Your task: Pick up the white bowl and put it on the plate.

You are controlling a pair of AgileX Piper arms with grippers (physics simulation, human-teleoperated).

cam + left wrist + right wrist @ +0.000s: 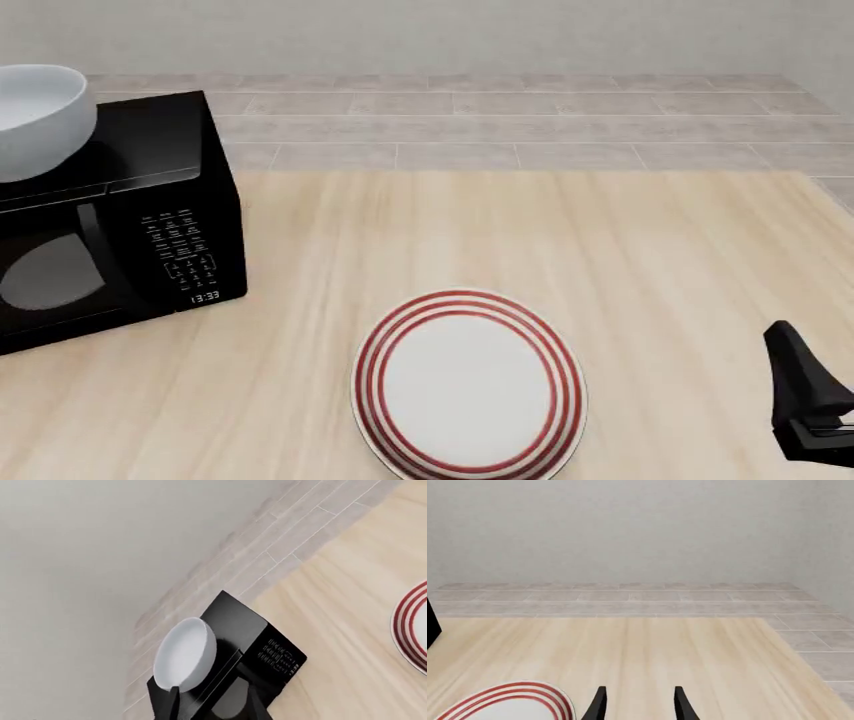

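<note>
White bowl (38, 118), atop the black microwave (127, 225) at the table's (641, 260) far left; your left gripper is parted, holding nothing. Plate (469, 382) near centre; your right gripper (638, 703) stands parted, holding nothing.

My front camera looks forward and down over the table (641, 260) from my side, my left wrist camera looks steeply down from high above the microwave (247, 645), my right sits low, facing the far wall, and all three catch the plate (467, 385).
</note>
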